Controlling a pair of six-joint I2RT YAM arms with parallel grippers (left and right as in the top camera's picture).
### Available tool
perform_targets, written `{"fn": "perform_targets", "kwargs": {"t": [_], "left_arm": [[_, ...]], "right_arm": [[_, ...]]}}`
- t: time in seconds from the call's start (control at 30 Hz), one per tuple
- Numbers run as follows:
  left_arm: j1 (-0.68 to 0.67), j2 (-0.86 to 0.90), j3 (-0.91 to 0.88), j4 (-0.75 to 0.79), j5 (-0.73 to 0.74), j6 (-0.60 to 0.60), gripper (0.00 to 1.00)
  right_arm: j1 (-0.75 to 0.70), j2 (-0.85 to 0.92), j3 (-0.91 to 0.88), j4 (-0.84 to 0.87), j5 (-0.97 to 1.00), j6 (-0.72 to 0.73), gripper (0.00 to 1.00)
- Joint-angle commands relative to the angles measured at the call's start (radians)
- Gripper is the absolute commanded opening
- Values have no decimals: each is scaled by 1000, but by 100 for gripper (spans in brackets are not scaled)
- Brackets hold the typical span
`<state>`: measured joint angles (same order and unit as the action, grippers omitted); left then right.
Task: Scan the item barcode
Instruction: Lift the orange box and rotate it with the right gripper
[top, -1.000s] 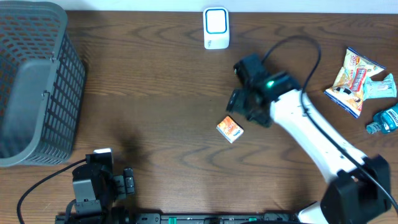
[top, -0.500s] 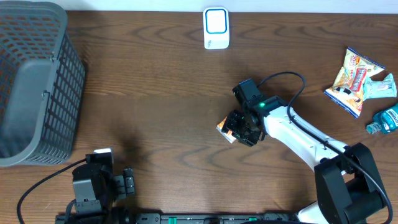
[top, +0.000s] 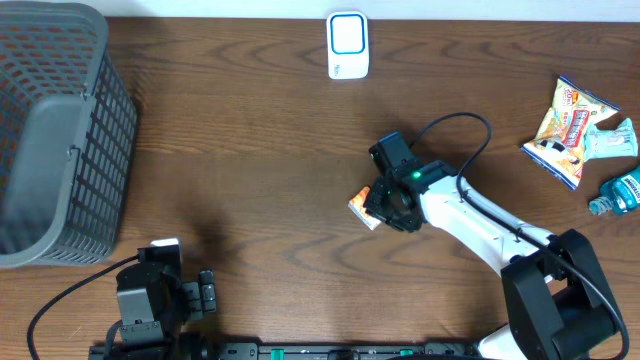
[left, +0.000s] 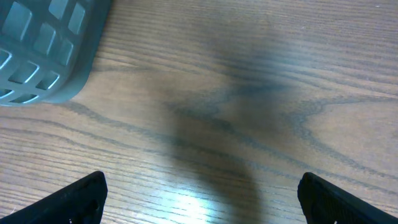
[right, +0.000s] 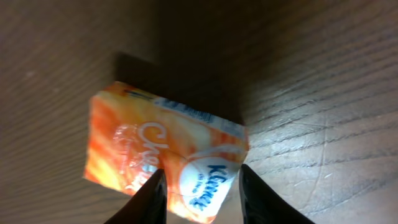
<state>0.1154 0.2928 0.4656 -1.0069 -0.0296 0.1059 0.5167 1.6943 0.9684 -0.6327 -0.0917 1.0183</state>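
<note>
The right jaws stand partly closed astride one corner of the orange tissue pack, one finger on each side of its blue-and-white label. Whether they actually pinch it I cannot tell. The pack lies flat on the worktop, well apart from the white scanner, on the robot's side of it. The step in hand looks like the pick-up. Next the grip must firm up, then the pack be lifted to the scanner with its barcode, unseen here, facing it. The left jaws hang wide open and empty, far from the scanner, beside the basket.
</note>
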Motion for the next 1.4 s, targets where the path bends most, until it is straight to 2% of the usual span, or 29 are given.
{"fn": "perform_targets", "kwargs": {"t": [0.0, 0.03, 0.1, 0.2, 0.23, 0.27, 0.33, 0.37, 0.47, 0.6, 0.8, 0.9, 1.13, 1.37], "left_arm": [[-3, -1, 0, -2, -5, 9, 98], [-3, -1, 0, -2, -5, 9, 98], [-3, -1, 0, -2, -5, 9, 98], [-3, -1, 0, -2, -5, 9, 98], [-3, -1, 0, -2, -5, 9, 98], [-3, -1, 0, -2, -5, 9, 98], [-3, -1, 0, -2, -5, 9, 98], [-3, -1, 0, -2, -5, 9, 98], [-3, -1, 0, -2, -5, 9, 98], [-3, -1, 0, -2, -5, 9, 98], [-3, -1, 0, -2, -5, 9, 98], [-3, -1, 0, -2, -5, 9, 98], [-3, -1, 0, -2, -5, 9, 98], [-3, -1, 0, -2, -5, 9, 98]], "right_arm": [[21, -12, -36, 14, 4, 3, 47], [22, -12, -41, 13, -6, 8, 53], [23, -12, -50, 14, -11, 21, 55], [23, -12, -65, 38, -11, 24, 50], [23, -12, -69, 46, -11, 24, 45], [23, -12, -76, 58, -5, 24, 36], [23, -12, -85, 69, 19, 24, 10], [23, -12, -87, 69, 40, 24, 1], [23, -12, -88, 69, 46, 21, 2], [13, -14, -75, 68, -72, 26, 1], [-48, -15, -37, 70, -485, 67, 1], [-74, -15, -37, 64, -697, 147, 1], [-78, -15, -37, 40, -731, 240, 2], [-78, -15, -37, -168, -731, 710, 2]]}}
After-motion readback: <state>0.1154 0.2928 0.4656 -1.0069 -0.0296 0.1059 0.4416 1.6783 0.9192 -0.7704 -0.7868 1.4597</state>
